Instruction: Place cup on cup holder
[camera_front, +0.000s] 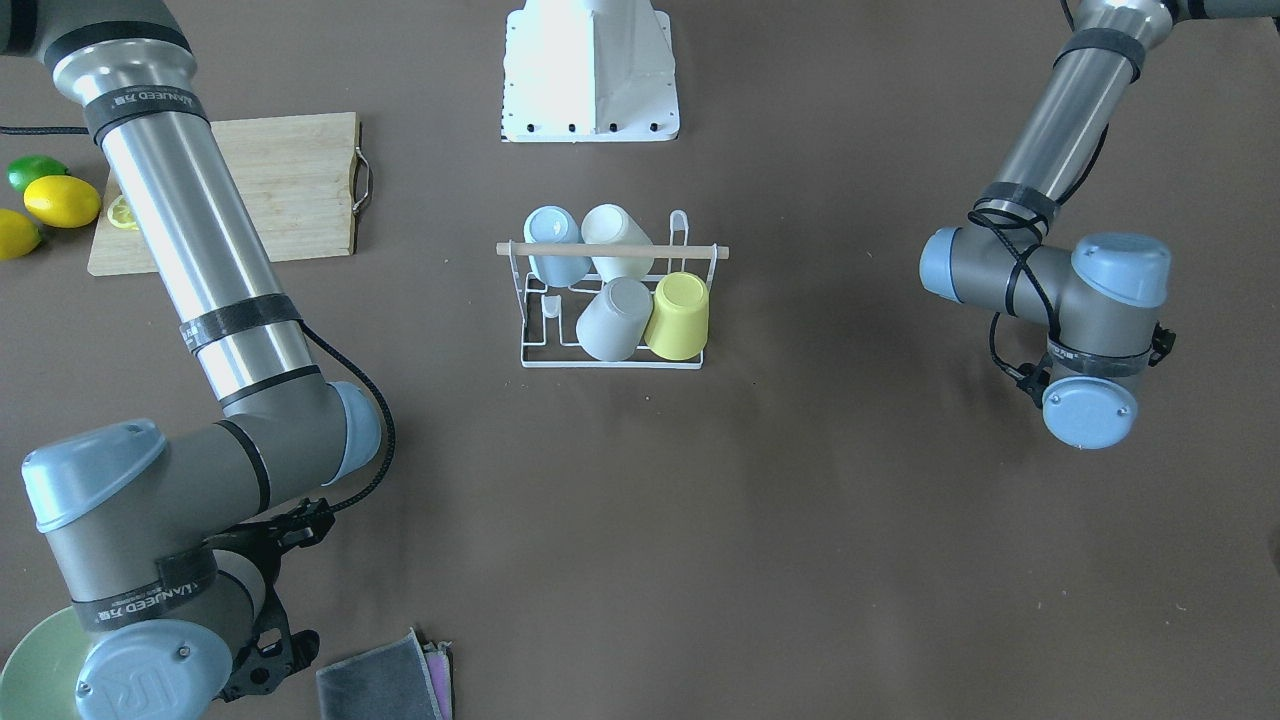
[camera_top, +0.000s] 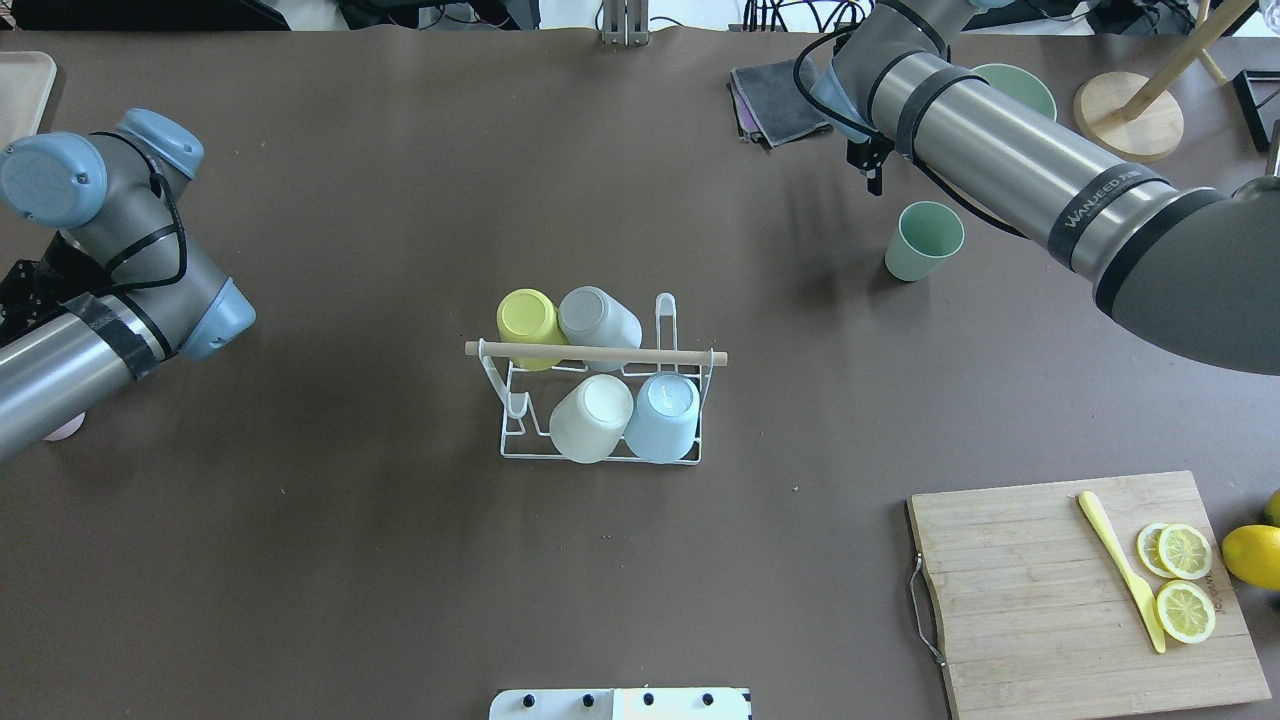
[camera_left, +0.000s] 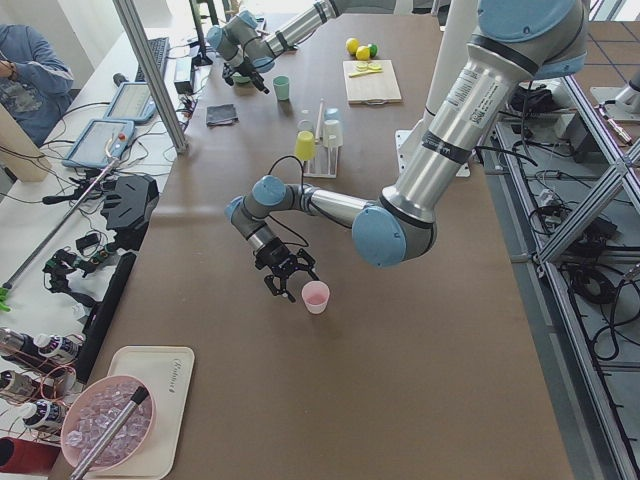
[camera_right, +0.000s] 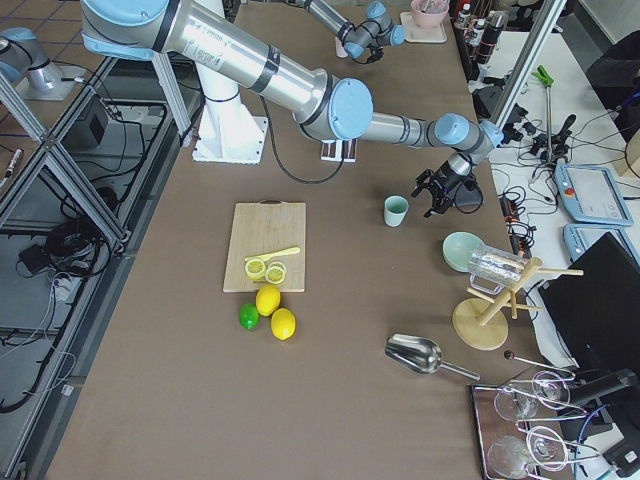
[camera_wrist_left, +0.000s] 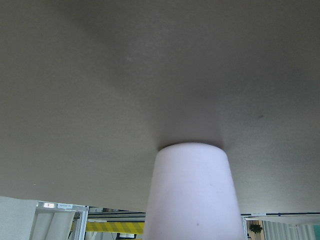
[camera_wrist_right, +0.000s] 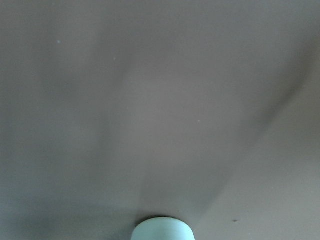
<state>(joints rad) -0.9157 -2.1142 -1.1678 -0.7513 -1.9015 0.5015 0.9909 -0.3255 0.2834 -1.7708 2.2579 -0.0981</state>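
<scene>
The cup holder (camera_top: 600, 352) is a white wire rack with a wooden rod and stands mid-table. It carries a yellow, a grey, a white and a blue cup upside down. A green cup (camera_top: 925, 240) stands upright on the table at the far right. My right gripper (camera_top: 872, 165) hangs just beyond it, apart from it, and looks open and empty. A pink cup (camera_left: 315, 296) stands upright by my left gripper (camera_left: 285, 285), which is low beside it. Its fingers show only in the exterior left view, open and empty. The pink cup shows at the bottom of the left wrist view (camera_wrist_left: 192, 195).
A wooden cutting board (camera_top: 1050, 580) with lemon slices and a yellow knife lies at the near right, with lemons (camera_top: 1252, 555) beside it. A green bowl (camera_top: 1020, 85), folded cloths (camera_top: 775, 100) and a wooden stand (camera_top: 1130, 115) sit at the far right.
</scene>
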